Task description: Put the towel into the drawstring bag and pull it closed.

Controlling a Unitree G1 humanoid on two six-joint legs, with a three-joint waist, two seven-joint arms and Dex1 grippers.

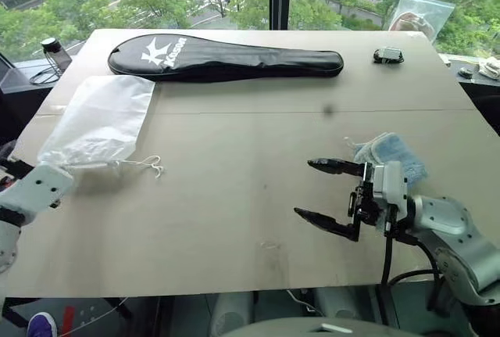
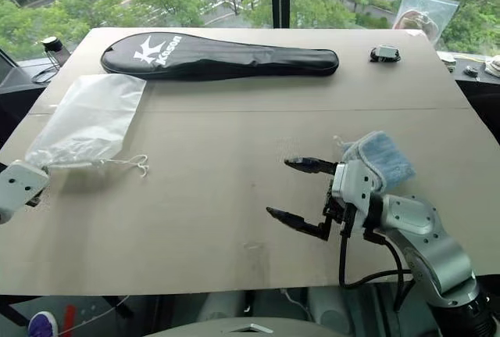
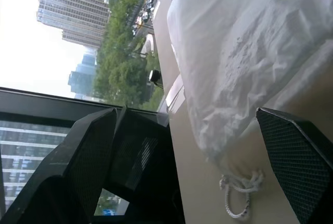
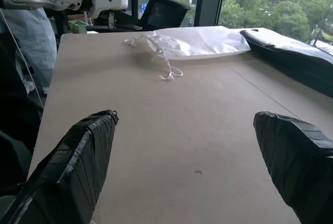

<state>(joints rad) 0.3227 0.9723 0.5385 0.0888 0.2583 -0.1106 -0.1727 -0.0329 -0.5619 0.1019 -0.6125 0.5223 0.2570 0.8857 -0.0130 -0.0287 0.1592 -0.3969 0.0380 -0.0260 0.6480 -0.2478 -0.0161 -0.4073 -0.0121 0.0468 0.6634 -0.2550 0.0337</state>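
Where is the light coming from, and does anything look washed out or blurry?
Head views: daylight from the windows behind the table; soft shadow under the translucent white drawstring bag. Left wrist view: sky bleached white, black fingers blurred up close. Right wrist view: fingers likewise soft.

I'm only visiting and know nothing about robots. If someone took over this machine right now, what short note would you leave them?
Right tool: open, empty, hovering over the table, pointing toward the bag side.
Left tool: open, holding nothing, at the mouth of the drawstring bag.
Bag: flat on the table's left side, cord loose.
Towel: on the table's right side, behind the right tool.
Done: nothing yet.
Left: grasp the towel, put it in the bag, pull the cord closed.
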